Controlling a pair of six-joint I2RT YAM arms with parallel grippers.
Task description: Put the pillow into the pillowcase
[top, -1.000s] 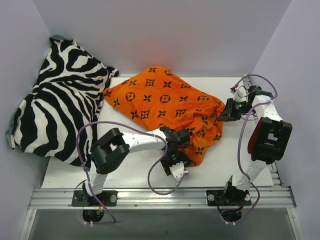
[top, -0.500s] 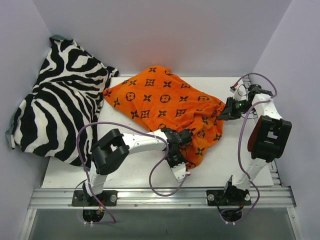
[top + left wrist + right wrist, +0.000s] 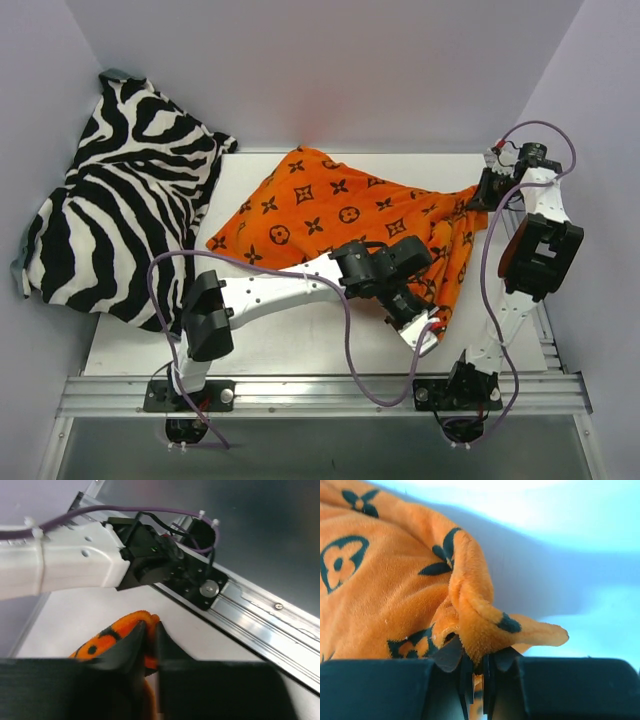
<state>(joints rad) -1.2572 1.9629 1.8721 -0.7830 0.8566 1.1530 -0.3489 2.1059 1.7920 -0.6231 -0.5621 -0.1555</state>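
Note:
The orange pillowcase [image 3: 340,215] with dark brown motifs lies stretched across the middle and right of the white table [image 3: 290,340]. My left gripper [image 3: 432,328] is shut on its near right corner; in the left wrist view the fingers pinch an orange fold [image 3: 135,619] at the gripper [image 3: 150,632]. My right gripper [image 3: 484,192] is shut on the far right corner, with the cloth [image 3: 385,595] bunched between its fingers at the gripper [image 3: 479,659]. The white pillow is not in view; I cannot tell whether it is inside the pillowcase.
A black-and-white zebra-striped cloth [image 3: 120,210] fills the left side against the wall. An aluminium rail [image 3: 320,392] runs along the near edge; the right arm's base [image 3: 207,587] shows in the left wrist view. Purple cables [image 3: 350,340] loop over the table's front.
Both grippers moved right, holding the pillowcase. The left went to the front right, the right to the back right corner. The pillowcase was dragged right and stretched between them.

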